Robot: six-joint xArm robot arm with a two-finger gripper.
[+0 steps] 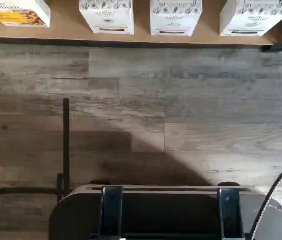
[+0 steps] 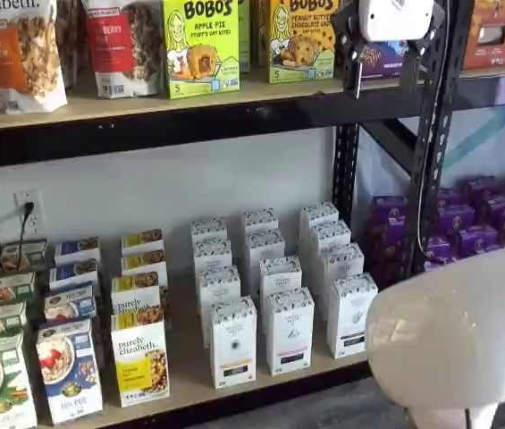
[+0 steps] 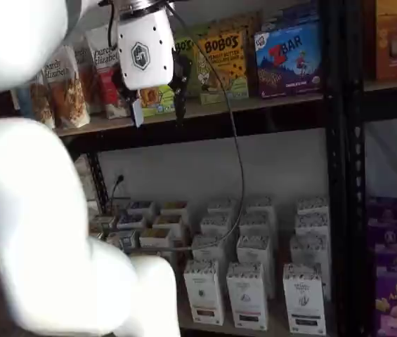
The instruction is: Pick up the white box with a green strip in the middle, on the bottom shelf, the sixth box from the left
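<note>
The bottom shelf [image 2: 189, 374] holds three columns of look-alike white boxes. The front box of the right-hand column [image 2: 350, 315] shows in both shelf views [image 3: 303, 298], and its top shows in the wrist view [image 1: 253, 15]. Its label strip is too small to tell the colour. My gripper [image 3: 158, 109] hangs high in front of the upper shelf, well above these boxes. It also shows in a shelf view [image 2: 383, 76]. A gap plainly shows between its two fingers and nothing is in them.
Colourful cereal boxes [image 2: 140, 353] stand left of the white ones. The upper shelf [image 2: 234, 94] carries Bobo's boxes and granola bags. A black rack post [image 2: 431, 134] and purple boxes [image 2: 475, 223] are to the right. My white arm [image 3: 36, 210] blocks part of the view.
</note>
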